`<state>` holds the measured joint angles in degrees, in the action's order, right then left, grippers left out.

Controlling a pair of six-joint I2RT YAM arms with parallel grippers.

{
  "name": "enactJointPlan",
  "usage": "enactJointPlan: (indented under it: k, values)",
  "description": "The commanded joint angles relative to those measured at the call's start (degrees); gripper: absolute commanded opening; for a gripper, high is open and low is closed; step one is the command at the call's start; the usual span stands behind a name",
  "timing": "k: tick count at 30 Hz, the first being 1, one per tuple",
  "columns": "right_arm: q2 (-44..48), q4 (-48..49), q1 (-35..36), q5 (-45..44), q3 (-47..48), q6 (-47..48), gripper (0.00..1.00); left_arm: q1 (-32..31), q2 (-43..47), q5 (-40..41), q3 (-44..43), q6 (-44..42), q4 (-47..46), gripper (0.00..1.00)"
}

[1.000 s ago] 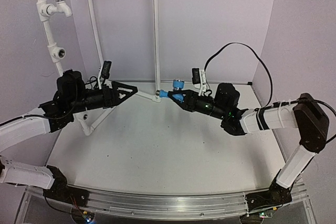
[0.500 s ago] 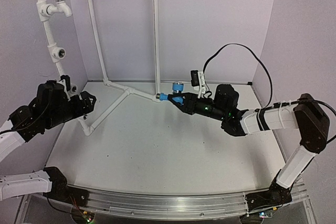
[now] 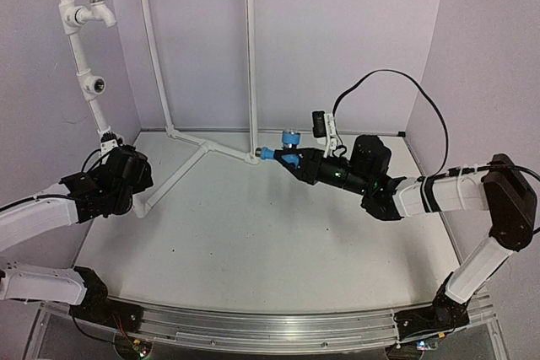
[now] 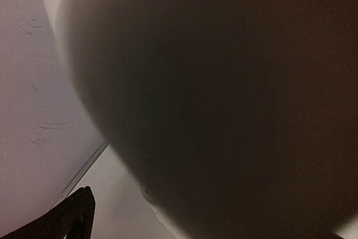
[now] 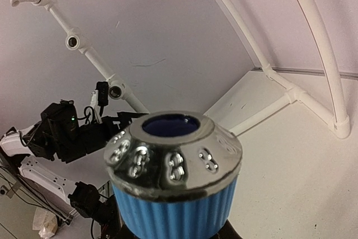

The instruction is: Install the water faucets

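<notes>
– Right gripper [image 3: 285, 158]: condition?
– Pressed together on the blue faucet [image 3: 289, 137], pinching its body from both sides. Knob upward, narrow end pointing left.
– Position of that faucet?
– Held above the bench [image 3: 253, 250], at the rear centre. Its narrow end only lines up in view with a corner elbow of the white pipe frame [image 3: 202, 150]. It is not seated in the pipe.
– Right wrist view?
– The ribbed blue knob with its shiny cap [image 5: 173, 188] fills the lower middle, close to the lens. Behind it, the frame's pipes run along the wall and down to the bench.
– Second faucet?
– White faucet [image 3: 94, 2], fitted on the upright pipe at the far left, high up, spout turned down. An open round socket sits on the same pipe below it.
– Left gripper [image 3: 135, 176]?
– Low at the left edge of the bench, just beside the frame's near elbow, well apart from both faucets. Nothing seen in it.
– Spread or closed?
– Cannot tell. A dark blur covers most of the left wrist view; only one fingertip [image 4: 72, 216] shows at the lower left.
</notes>
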<state>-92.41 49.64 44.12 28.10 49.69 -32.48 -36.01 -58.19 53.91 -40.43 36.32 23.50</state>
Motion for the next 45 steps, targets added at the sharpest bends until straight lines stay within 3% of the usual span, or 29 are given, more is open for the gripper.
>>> enactJointPlan:
  k: [1, 7, 10, 15, 27, 34, 39, 45]
  values:
    - [2.86, 2.75, 0.09, -0.23, -0.44, 1.02, 0.00, 2.96, -4.76, 4.35, 0.74, -7.49, -14.48, 1.00]
    - [3.32, 2.75, 0.09, -0.24, -0.99, 0.94, 0.00, 6.08, -9.16, 3.24, 0.21, -13.33, -22.48, 1.00]
    - [3.29, 2.72, 0.09, -0.07, -0.89, 0.87, 0.00, 6.13, -11.63, 3.38, -0.67, -12.39, -22.88, 0.98]
    - [3.02, 2.62, 0.09, 0.77, -0.01, 0.86, 0.00, 5.79, -12.42, -3.33, -0.72, -9.01, -21.29, 0.93]
    - [2.25, 2.13, 0.00, 0.87, 0.50, 1.18, 0.00, 4.55, 10.31, -16.71, -3.62, -2.39, 0.33, 0.96]
    - [1.43, 2.22, 0.00, 1.78, 1.60, 1.01, 0.00, 5.00, 11.63, -17.77, -12.52, -3.50, 7.65, 1.00]
    - [2.72, 2.22, 0.00, 1.75, 0.95, 1.39, 0.00, 10.13, 8.10, -22.74, -20.59, -6.13, 9.70, 1.00]
    - [4.76, 2.26, 0.00, 1.11, -0.50, 1.90, 0.00, 18.66, 3.53, -27.43, -23.63, -10.15, 7.68, 1.00]
